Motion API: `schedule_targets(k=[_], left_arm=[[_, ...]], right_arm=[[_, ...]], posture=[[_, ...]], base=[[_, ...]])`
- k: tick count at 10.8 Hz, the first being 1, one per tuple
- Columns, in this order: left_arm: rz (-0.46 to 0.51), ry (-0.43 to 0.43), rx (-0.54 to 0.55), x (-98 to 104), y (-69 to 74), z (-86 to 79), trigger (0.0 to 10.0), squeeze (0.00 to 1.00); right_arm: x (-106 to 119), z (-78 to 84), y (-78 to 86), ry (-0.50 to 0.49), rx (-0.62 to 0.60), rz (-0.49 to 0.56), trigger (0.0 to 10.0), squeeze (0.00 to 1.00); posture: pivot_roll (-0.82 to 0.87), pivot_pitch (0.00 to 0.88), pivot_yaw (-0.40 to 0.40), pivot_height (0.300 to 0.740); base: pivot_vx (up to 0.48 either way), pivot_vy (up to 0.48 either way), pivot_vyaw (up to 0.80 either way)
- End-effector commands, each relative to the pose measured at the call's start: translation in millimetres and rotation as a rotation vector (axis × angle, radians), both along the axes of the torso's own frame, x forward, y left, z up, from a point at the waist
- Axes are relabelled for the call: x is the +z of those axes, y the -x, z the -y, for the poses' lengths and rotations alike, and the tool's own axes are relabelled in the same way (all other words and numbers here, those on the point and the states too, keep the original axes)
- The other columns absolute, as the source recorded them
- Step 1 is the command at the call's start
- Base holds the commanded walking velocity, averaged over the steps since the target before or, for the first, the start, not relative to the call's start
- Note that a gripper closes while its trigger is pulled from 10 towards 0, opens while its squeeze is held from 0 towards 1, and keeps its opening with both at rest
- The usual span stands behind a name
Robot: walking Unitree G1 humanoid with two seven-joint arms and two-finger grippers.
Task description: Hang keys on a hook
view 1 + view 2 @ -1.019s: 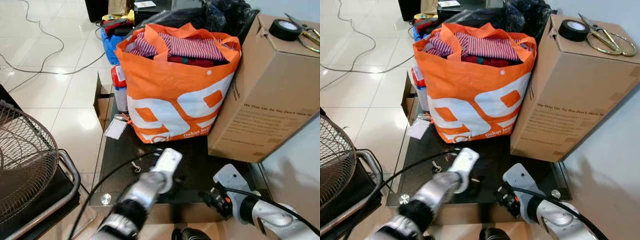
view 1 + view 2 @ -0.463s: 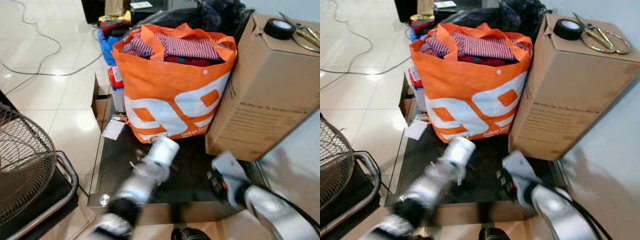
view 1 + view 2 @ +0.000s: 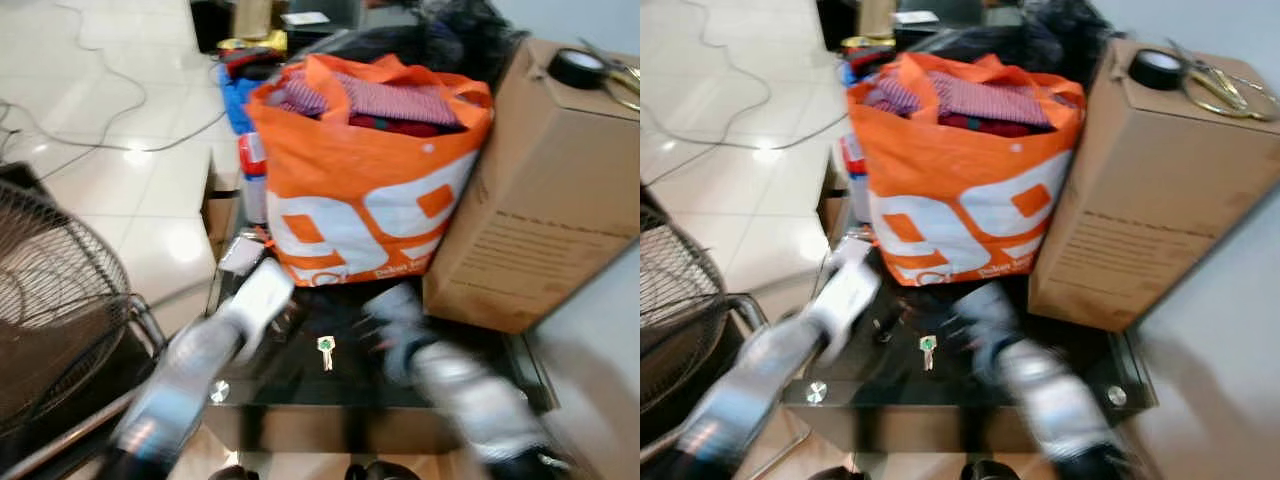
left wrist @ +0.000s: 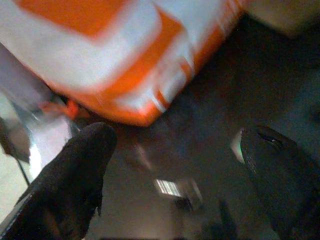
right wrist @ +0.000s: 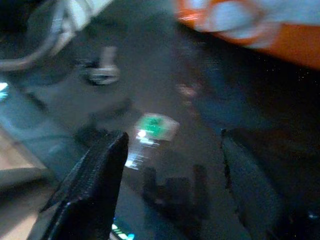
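Both claws are out over the dark glass table point(image 3: 300, 385) and both are smeared with motion blur in the head views. The left gripper point(image 4: 175, 160) has its two black fingers point(image 4: 75, 175) spread wide apart with nothing between them, so it's released. From its wrist camera you look down at the bottom corner of the orange bag point(image 3: 370, 190) and the dark tabletop just in front of it. The right gripper point(image 5: 170, 170) is also spread open and empty, fingers point(image 5: 95, 185) well apart, hovering over the glass.

The key point(image 3: 325, 350) has a green head and lies flat on the table, in front of the orange bag, between the two arms. In the right wrist view that green head point(image 5: 156, 126) sits on the glass between the spread fingers, not touching either one as far as I can tell. Another small metal bit point(image 5: 102, 70) lies on the table a little further off, too blurred to say what it is.

The orange bag is stuffed with striped cloth point(image 3: 395, 100) and stands at the back of the table. Right of the bag, touching it, is a big cardboard box point(image 3: 545, 210) with a roll of black tape point(image 3: 1158, 68) on top. Left of the bag and nearer the camera there's a wire fan grille point(image 3: 50, 290), and behind the bag's left side a white tiled floor point(image 3: 110, 150) with a cable point(image 3: 110, 140) running over it
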State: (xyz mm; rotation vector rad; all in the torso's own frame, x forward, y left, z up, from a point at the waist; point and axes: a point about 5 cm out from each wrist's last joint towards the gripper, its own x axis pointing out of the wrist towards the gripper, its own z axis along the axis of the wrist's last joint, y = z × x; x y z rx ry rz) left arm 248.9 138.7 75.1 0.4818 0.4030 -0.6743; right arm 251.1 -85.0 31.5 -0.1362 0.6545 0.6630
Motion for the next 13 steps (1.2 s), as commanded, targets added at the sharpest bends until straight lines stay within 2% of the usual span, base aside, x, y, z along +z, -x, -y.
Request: schedule_targets(k=[1, 2, 3, 6, 8, 9, 10, 11, 12, 13], left_arm=[[0.013, 0.01, -0.045, 9, 4.3, 3.7, 10.0, 0.0], [0.012, 0.03, -0.059, 17, 14.7, -5.4, 10.0, 0.0], [-0.026, 0.046, -0.085, 26, 33.4, -18.0, 10.0, 0.0], [-0.078, 0.039, -0.056, 31, 57.2, -34.2, 10.0, 0.0], [-0.07, 0.011, 0.008, 40, 63.7, -46.0, 10.0, 0.0], [-0.08, 0.009, 0.017, 42, 69.2, -48.6, 10.0, 0.0], [-0.086, 0.006, 0.02, 42, 71.6, -49.2, 10.0, 0.0], [-0.097, 0.007, 0.025, 41, 76.0, -49.5, 10.0, 0.0], [-0.121, 0.016, 0.021, 42, 81.7, -48.2, 10.0, 0.0], [-0.152, 0.03, -0.001, 41, 86.1, -46.6, 10.0, 0.0]], right_arm=[[-4, -3.4, -1.3, -0.008, 0.02, 0.002, 10.0, 1.0], [-10, -14.7, -3.5, -0.031, 0.023, -0.01, 10.0, 1.0], [-19, -28.6, -8.5, -0.068, 0.01, -0.019, 10.0, 1.0], [-30, -48.7, -8.7, -0.079, 0.009, -0.021, 10.0, 1.0], [-28, -63.6, -12.1, -0.103, 0.011, 0.027, 10.0, 1.0], [-25, -69.9, -14.3, -0.113, -0.005, 0.037, 10.0, 0.04], [-25, -71.3, -14.8, -0.107, -0.009, 0.041, 10.0, 0.0], [-27, -69.6, -16.7, -0.049, -0.035, 0.055, 7.6, 0.0], [-30, -64.0, -19.4, -0.002, -0.064, 0.061, 0.0, 0.0], [-32, -59.3, -21.1, 0.01, -0.081, 0.051, 0.0, 0.0]], posture=[[-0.09, 0.038, -0.061, 0.74], [-0.07, 0.046, -0.062, 0.74], [-0.05, 0.059, -0.065, 0.74], [0.01, 0.104, -0.087, 0.74], [0.02, 0.14, -0.096, 0.74], [0.03, 0.155, -0.101, 0.74], [0.03, 0.156, -0.106, 0.74], [0.03, 0.158, -0.11, 0.74], [0.03, 0.161, -0.113, 0.74], [0.02, 0.16, -0.113, 0.74]], base=[[0.0, 0.0, 0.0], [0.0, 0.0, 0.0], [0.0, 0.0, 0.0], [0.0, 0.0, 0.0], [0.0, 0.0, 0.0], [0.0, 0.0, 0.0], [0.0, 0.0, 0.0], [0.0, 0.0, 0.0], [0.0, 0.0, 0.0], [0.0, 0.0, 0.0]])
